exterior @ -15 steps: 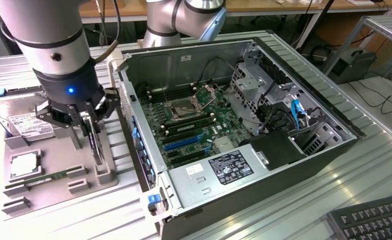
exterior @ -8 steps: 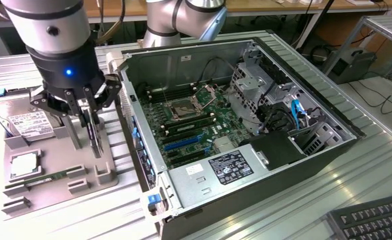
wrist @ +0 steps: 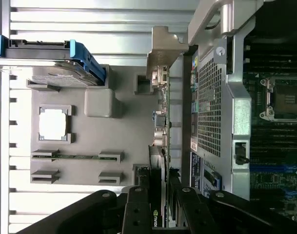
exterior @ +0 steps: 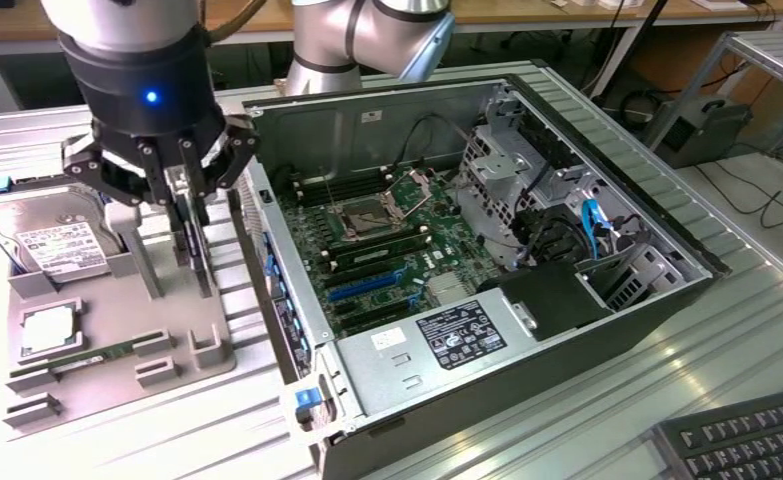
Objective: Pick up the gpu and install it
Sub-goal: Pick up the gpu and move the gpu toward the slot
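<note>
Currently, in the exterior view, the hand (exterior: 186,245) is reaching straight down over the grey tray (exterior: 111,300) on the counter (exterior: 725,330), at the exterior view's left of the open computer case (exterior: 525,350). The gpu (exterior: 204,282) is hanging on edge clear of the tray, just beside the case wall. The fingers are clamped on its two flat faces, which seems the sensible way to grip so thin a card. The hard drive (exterior: 55,243) is lying in its own holder further toward the exterior view's left, apart from the hand. Inside the case, the motherboard (exterior: 378,240) is lying exposed and no card is sitting in its slots, so the install is not yet done.

Next, in the wrist view, the hand (wrist: 160,197) is straddling the gpu (wrist: 164,122), which is showing edge-on, its silver bracket (wrist: 162,48) at the far end. The black fingers (wrist: 137,212) are pressing in from both sides, so the hand appears to be clamped on the card. The card is hanging clear of its tray slot.
</note>
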